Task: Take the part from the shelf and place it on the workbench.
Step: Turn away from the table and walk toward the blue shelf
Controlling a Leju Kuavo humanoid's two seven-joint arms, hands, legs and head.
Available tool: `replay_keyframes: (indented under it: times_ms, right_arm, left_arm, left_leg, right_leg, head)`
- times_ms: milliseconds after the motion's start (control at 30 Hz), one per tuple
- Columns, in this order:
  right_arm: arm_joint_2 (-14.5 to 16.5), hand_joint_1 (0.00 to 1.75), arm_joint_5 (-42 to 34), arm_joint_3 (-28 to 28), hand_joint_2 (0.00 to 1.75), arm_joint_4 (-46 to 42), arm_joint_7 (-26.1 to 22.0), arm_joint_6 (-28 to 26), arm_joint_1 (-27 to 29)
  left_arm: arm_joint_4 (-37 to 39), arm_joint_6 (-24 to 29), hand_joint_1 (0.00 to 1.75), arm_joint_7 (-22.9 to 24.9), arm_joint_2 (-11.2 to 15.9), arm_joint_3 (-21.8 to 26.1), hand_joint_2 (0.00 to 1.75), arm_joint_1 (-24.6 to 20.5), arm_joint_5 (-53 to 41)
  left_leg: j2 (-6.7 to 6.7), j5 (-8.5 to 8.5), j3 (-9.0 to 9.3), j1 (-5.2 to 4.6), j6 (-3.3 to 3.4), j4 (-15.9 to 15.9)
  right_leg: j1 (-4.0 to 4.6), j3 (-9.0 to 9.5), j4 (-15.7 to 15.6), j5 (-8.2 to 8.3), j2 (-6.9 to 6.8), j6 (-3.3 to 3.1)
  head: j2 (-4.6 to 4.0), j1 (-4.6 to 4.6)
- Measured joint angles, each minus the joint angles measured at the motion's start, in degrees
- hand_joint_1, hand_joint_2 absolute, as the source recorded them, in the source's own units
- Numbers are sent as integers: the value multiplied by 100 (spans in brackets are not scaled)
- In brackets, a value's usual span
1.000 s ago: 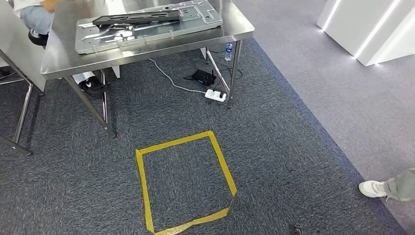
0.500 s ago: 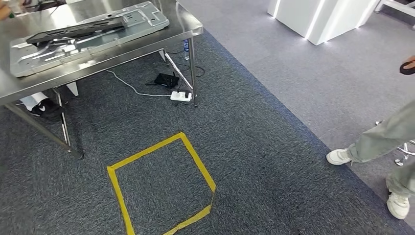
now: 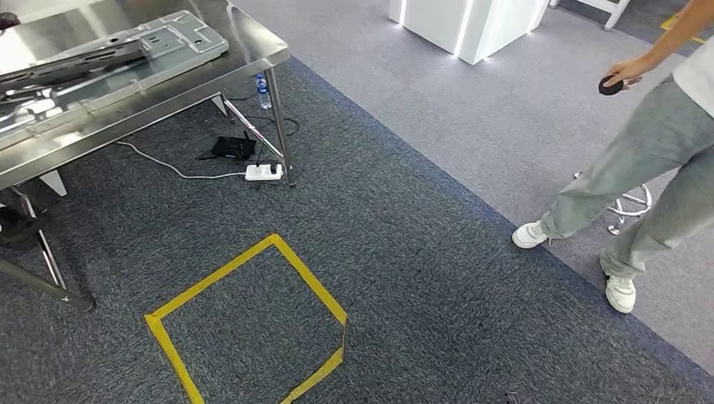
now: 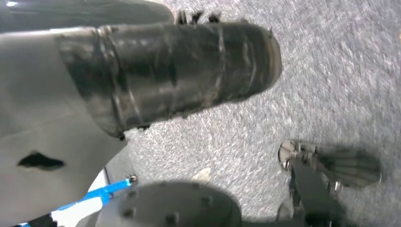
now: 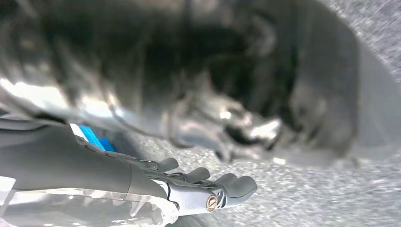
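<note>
In the head view, a steel counter [image 3: 253,50] fills the upper left of the frame. A grey metal panel [image 3: 168,42] lies flat on it, and a long black part [image 3: 76,66] rests on top of the panel, running off the left edge of the frame. Whether this is the part meant by the task I cannot tell.

Under the counter's right end, near its leg, a bottle [image 3: 263,86] stands on the carpet [image 3: 421,278]. Just below it in the frame are a black box [image 3: 234,148] and a white power strip [image 3: 263,172], with a pale cable trailing off to the left.

A yellow tape square [image 3: 212,278] marks the carpet at lower left of centre, its lower side cut by the frame's bottom edge.

At top centre stands a white block [image 3: 471,25] with lit strips along its edges, on the paler floor beyond the carpet.

At the right a person [image 3: 640,160] in pale trousers and white shoes stands on that floor, holding a small dark object [image 3: 610,84]. A stool base [image 3: 631,202] shows between the legs.

In the left wrist view, the left hand [image 4: 179,71] hangs over the carpet. Its thick dark thumb fills the upper left, but the fingers show at lower right, so the hand looks open.

In the right wrist view, the right hand [image 5: 189,187] has its fingers [image 5: 236,184] stretched out, with nothing in them.
</note>
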Motion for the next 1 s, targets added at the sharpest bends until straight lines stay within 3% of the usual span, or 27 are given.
replay_keyframes:
  times_ms: [67, 100, 133, 200, 267, 333, 400, 433, 467, 500, 533, 567, 633, 667, 700, 733, 800, 867, 933, 967, 1000]
  right_arm:
    - [-19, 0, 3, 6, 0, 0, 7, 4, -13]
    - [-26, 0, 7, 13, 0, 0, 13, 6, -23]
    - [-30, 0, 11, 21, 0, 0, 20, 7, -30]
    - [-40, 0, 20, 36, 0, 1, 47, 6, -19]
    - [-48, 0, 28, 49, 0, 3, 74, 5, 0]
    - [-52, 0, 34, 73, 0, 5, 95, 5, -10]
    - [-54, 0, 38, 96, 0, 7, 106, 6, -29]
    - [-55, 0, 37, 102, 0, 7, 107, 7, -29]
    - [-55, 0, 36, 104, 0, 7, 106, 7, -24]
    - [-56, 0, 32, 106, 0, 7, 101, 7, -17]
    - [-56, 0, 29, 108, 0, 7, 92, 5, -13]
    - [-56, 0, 24, 110, 0, 7, 80, 3, -14]
    - [-59, 0, 10, 113, 0, 7, 57, -2, -21]
    - [-62, 0, 1, 113, 0, 7, 47, -6, -22]
    - [-66, 0, -9, 113, 0, 7, 38, -9, -14]
    - [-68, 0, -19, 114, 0, 8, 27, -12, 2]
    - [-69, 0, -34, 117, 0, 9, 10, -14, 24]
    - [-71, 0, -38, 120, 0, 9, 5, -14, 4]
    - [-71, 0, -42, 120, 0, 9, 13, -14, -14]
    - [-70, 0, -46, 121, 0, 9, 28, -14, -10]
    - [-70, 0, -53, 121, 0, 10, 50, -15, -2]
  left_arm:
    - [0, 0, 0, 38, -10, 0, 0, -5, 5]
    - [0, 6, 0, 64, -13, 0, 0, -7, 9]
    - [0, 12, 0, 91, -13, 0, 0, -11, 11]
    - [0, 21, 0, 143, -13, 0, 0, -29, 15]
    - [0, 26, 0, 178, -13, 0, 0, -46, 15]
    - [0, 29, 0, 193, -13, 0, 0, -39, 15]
    - [0, 26, 0, 193, -14, 1, 0, -13, 14]
    - [0, 22, 0, 185, -15, 1, 0, -1, 13]
    - [0, 17, 0, 173, -16, 1, 0, 6, 10]
    - [0, 9, 0, 156, -17, 1, 0, 7, 7]
    - [0, 3, 0, 140, -17, 0, 0, 7, 3]
    - [0, -5, 0, 128, -16, 0, 0, 6, 0]
    - [0, -27, 0, 119, -15, 0, 0, 3, -4]
    - [0, -44, 0, 123, -15, 0, 0, 0, -5]
    - [0, -66, 0, 140, -15, 0, 0, -4, -7]
    - [0, -91, 0, 166, -15, 0, 0, -9, -9]
    - [0, -140, 0, 227, -15, 0, 0, -10, -13]
    - [0, -180, 0, 267, -15, 0, 0, 5, -14]
    - [0, -202, 0, 293, -15, 0, 0, 25, -14]
    - [0, -208, 0, 302, -16, 0, 0, 29, -16]
    - [0, -214, 0, 305, -16, 0, 0, 27, -18]
  left_leg:
    - [140, -66, -32, -12, -62, 92]
    - [200, -97, -48, -21, -99, 133]
    - [255, -119, -49, -32, -136, 162]
    - [334, -141, -33, -20, -199, 181]
    - [114, -276, -80, 14, -270, 332]
    - [-247, -638, -331, 46, -324, 912]
    - [-378, -961, -669, 62, -342, 1645]
    - [-394, -982, -754, 67, -341, 1818]
    - [-405, -888, -738, 69, -334, 1777]
    - [-441, -696, -612, 74, -321, 1512]
    - [-542, -472, -422, 83, -306, 1117]
    - [-729, -305, -239, 93, -292, 719]
    - [-988, -156, -53, 86, -263, 265]
    - [-1011, -161, -48, 69, -245, 222]
    - [-921, -135, -45, 54, -214, 210]
    - [-829, -102, -31, 54, -169, 185]
    - [-648, -31, -17, 55, -69, 115]
    - [-464, 2, -43, 29, -12, 89]
    - [-254, 7, -74, 2, -1, 94]
    - [-154, 6, -83, -5, 0, 96]
    - [-65, 2, -85, -9, -3, 98]
  right_leg:
    - [13, 410, -719, 237, -205, -30]
    - [26, 516, -910, 288, -259, -68]
    - [45, 538, -971, 293, -266, -114]
    - [54, 516, -971, 329, -130, -200]
    - [35, 499, -1000, 365, -18, -267]
    - [22, 471, -1012, 399, 96, -316]
    - [25, 433, -1010, 422, 250, -340]
    - [26, 421, -1008, 431, 331, -339]
    - [25, 415, -1006, 440, 417, -331]
    - [22, 413, -1002, 451, 504, -317]
    - [15, 411, -998, 461, 587, -302]
    - [13, 401, -990, 474, 667, -277]
    - [-3, 358, -984, 509, 811, -209]
    - [-11, 334, -995, 533, 881, -164]
    - [-23, 308, -1016, 562, 951, -117]
    - [-29, 278, -1004, 569, 921, -89]
    - [-6, 135, -752, 408, 593, -67]
    - [20, -161, -88, 26, 211, -60]
    - [22, -396, 499, -217, 114, -34]
    - [21, -377, 539, -197, 92, -29]
    - [23, -243, 356, -86, 55, -32]
  head:
    - [0, -4]
    - [0, -10]
    - [0, -15]
    - [0, -19]
    - [0, -32]
    - [0, -56]
    - [0, -63]
    - [0, -61]
    - [0, -62]
    - [0, -62]
    - [0, -62]
    - [0, -62]
    - [0, -60]
    - [0, -56]
    - [0, -57]
    - [0, -54]
    - [0, -32]
    - [0, -5]
    - [0, 2]
    - [0, 2]
    - [0, 3]
